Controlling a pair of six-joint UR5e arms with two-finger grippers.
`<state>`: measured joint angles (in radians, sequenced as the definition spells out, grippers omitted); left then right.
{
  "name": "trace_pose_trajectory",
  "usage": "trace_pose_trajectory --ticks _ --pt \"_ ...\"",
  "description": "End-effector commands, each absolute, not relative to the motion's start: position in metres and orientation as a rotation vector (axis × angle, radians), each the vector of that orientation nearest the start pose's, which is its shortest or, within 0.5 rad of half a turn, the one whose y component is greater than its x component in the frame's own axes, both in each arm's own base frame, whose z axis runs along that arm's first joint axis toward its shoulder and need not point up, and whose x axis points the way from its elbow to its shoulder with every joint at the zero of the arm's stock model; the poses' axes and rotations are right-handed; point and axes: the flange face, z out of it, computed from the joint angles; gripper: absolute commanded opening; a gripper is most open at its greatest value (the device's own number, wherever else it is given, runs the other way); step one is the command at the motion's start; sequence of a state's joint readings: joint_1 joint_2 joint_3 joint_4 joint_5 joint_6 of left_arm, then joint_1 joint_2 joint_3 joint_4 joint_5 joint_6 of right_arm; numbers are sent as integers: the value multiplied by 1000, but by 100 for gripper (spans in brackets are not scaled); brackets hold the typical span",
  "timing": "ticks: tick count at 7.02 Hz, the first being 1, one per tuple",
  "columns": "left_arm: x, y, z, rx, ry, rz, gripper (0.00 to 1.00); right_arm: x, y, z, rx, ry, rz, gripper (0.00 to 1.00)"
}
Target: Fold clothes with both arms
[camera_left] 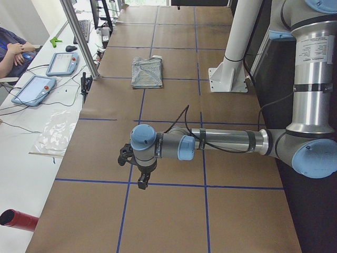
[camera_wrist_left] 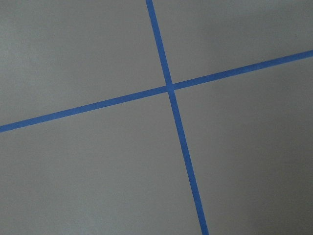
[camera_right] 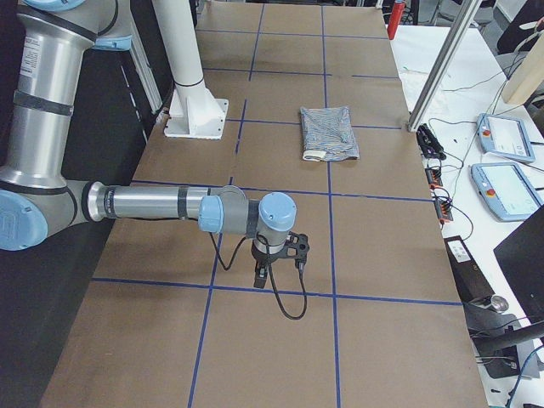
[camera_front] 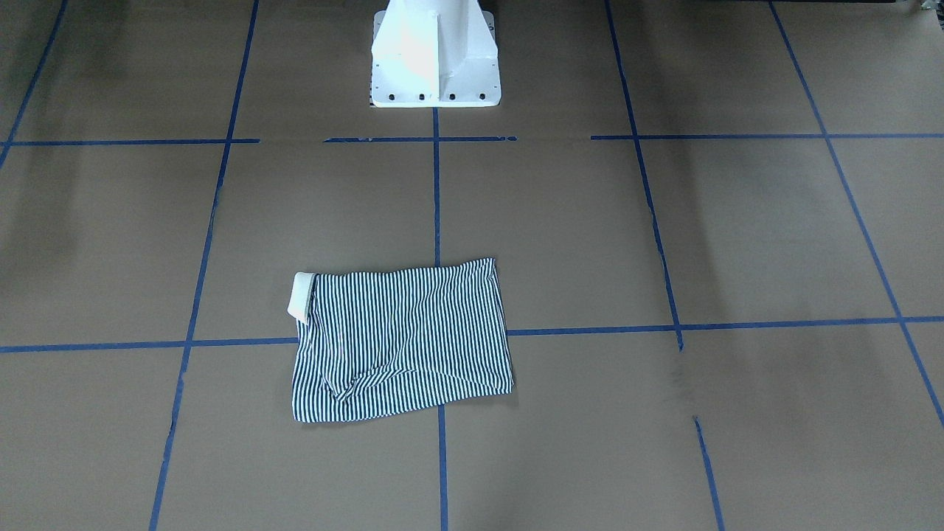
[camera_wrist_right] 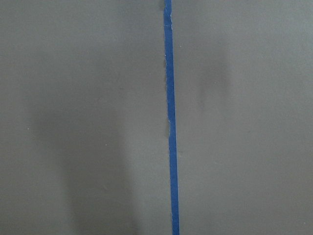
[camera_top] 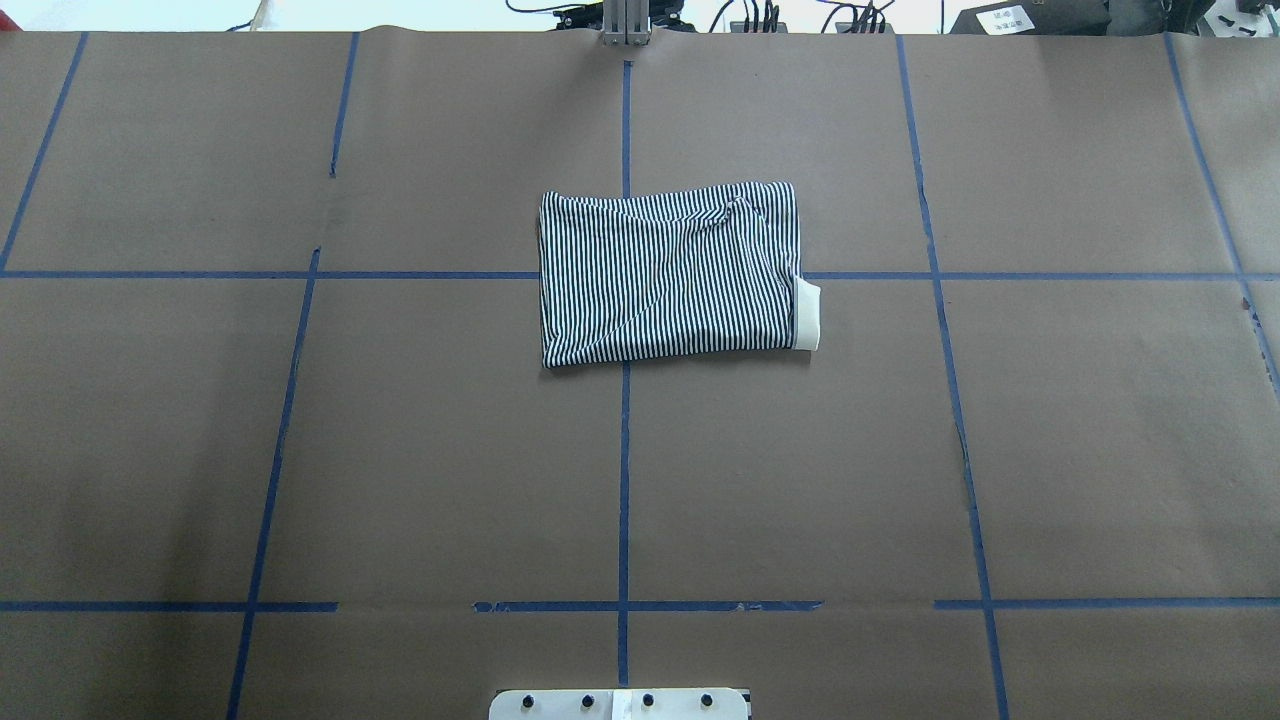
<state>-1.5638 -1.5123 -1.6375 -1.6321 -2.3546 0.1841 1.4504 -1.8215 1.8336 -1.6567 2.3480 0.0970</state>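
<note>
One polo shirt [camera_top: 670, 272] on the desk [camera_top: 400, 450], folded to a compact rectangle, lying across the centre tape line [camera_top: 624, 480] on the side far from the pedestal [camera_front: 435, 51], cream collar [camera_top: 808, 317] poking out at the robot's right edge. Looks like the closing step: arms out, stack left alone. Two arms counted: left arm [camera_left: 221, 142] hanging low over the desk's left end, right arm [camera_right: 161, 206] likewise at the right end, both well apart from the shirt. Cannot tell spread or pressed together for left pincer [camera_left: 142, 182] or right pincer [camera_right: 259, 276]; visible only from the end cameras, and wrist views give bare desk and tape. To finish well: hold both pincers clear of the cloth, avoid trailing a cable over the stack. For one more tidy, probably worth tucking the collar in and flattening the diagonal ridge near the far edge; take two corners of one short edge together, move in step, set down without sliding. Other counts: one pedestal, two teach pendants [camera_left: 62, 63] on the side desk [camera_left: 31, 132], one red tube [camera_left: 18, 219], one person's folded arms [camera_left: 13, 52].
</note>
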Motion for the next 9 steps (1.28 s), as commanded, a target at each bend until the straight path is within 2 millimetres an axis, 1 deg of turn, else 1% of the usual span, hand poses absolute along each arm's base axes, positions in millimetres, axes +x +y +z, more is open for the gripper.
trace_pose_trajectory --ticks 1,2,3,9 --pt "-61 -477 644 140 772 209 100 19 -389 645 -145 -766 10 100" --pt "-62 -473 645 138 768 208 100 24 -391 642 -134 -769 20 100" --pt "-63 -470 654 122 772 201 100 30 -391 640 -116 -770 31 100" --pt "-63 -467 657 120 742 208 100 31 -391 641 -101 -770 27 100"
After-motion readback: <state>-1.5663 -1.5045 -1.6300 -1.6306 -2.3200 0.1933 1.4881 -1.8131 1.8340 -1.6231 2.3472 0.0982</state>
